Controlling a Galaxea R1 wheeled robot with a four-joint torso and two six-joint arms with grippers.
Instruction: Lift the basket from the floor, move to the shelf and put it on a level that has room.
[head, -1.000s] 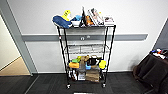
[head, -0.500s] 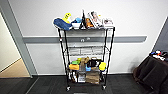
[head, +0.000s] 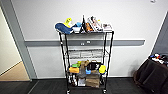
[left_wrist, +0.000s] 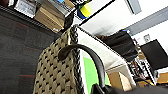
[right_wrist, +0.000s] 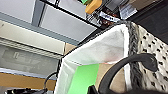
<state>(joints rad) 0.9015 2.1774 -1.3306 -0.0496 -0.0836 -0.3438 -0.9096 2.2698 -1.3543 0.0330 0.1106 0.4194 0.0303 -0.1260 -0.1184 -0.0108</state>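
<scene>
Your wire rack stands against wall, top tier crowded, second tier bare. Woven basket looms large beside both wrists, green item inside. Jaw state: both closed on the basket's handles.

Bare level between cluttered shelf tiers.

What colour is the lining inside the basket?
White fabric lining in the basket, clearest in the right wrist view.
</scene>
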